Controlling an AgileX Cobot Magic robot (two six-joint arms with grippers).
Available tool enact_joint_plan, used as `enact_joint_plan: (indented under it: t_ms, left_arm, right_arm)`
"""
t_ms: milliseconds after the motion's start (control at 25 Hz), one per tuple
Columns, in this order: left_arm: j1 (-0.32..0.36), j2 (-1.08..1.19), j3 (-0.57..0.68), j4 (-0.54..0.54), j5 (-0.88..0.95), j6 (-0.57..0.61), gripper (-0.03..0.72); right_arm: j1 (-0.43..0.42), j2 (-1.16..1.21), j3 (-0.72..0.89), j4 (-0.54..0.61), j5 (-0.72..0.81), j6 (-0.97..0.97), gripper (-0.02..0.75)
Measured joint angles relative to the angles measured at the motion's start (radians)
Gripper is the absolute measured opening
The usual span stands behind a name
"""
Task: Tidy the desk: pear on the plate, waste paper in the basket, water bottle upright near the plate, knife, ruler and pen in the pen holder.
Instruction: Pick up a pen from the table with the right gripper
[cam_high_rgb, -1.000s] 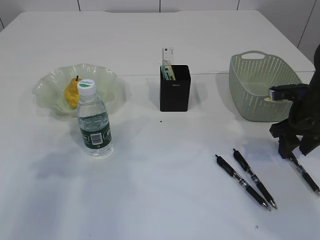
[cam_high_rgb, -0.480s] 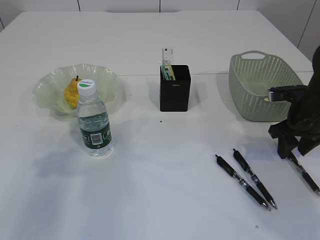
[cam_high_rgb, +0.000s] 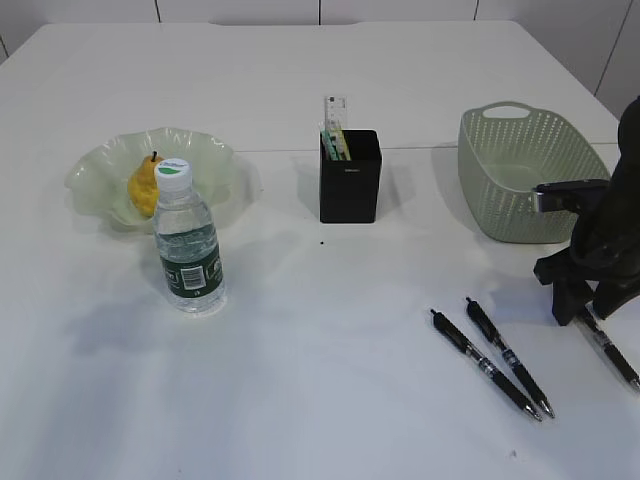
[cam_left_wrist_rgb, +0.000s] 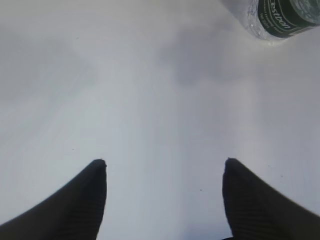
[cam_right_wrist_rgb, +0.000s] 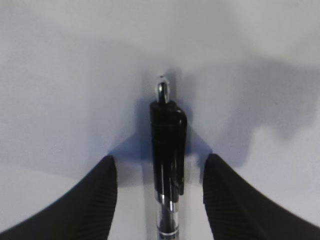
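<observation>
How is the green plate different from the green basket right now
The plate is shallow, translucent, with a wavy ruffled rim; the basket is deep, opaque, with perforated sides and a handle cut-out. The plate holds the pear; nothing shows in the visible part of the basket. The plate sits far left, the basket far right. Both are pale green.

Broad bare desk (cam_high_rgb: 320, 400) along the front edge and across the middle between water bottle (cam_high_rgb: 188, 250) and pens (cam_high_rgb: 487, 364). Pen holder (cam_high_rgb: 350, 177) stands alone mid-desk, room either side. Right edge crowded: basket (cam_high_rgb: 520, 180), right gripper (cam_high_rgb: 585, 305) straddling a third pen (cam_right_wrist_rgb: 168, 165).
</observation>
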Motion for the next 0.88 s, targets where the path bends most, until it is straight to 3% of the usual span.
enact_joint_plan:
  t_ms: [200, 560, 880]
  left_arm:
    - [0.000, 0.000, 0.000, 0.000, -0.002, 0.000, 0.510]
    - [0.000, 0.000, 0.000, 0.000, -0.021, 0.000, 0.510]
    - [0.000, 0.000, 0.000, 0.000, -0.022, 0.000, 0.510]
  right_arm:
    - [0.000, 0.008, 0.000, 0.006, 0.000, 0.000, 0.389]
    - [0.000, 0.011, -0.005, 0.016, 0.000, 0.000, 0.160]
    - [0.000, -0.012, -0.005, 0.038, 0.004, 0.000, 0.143]
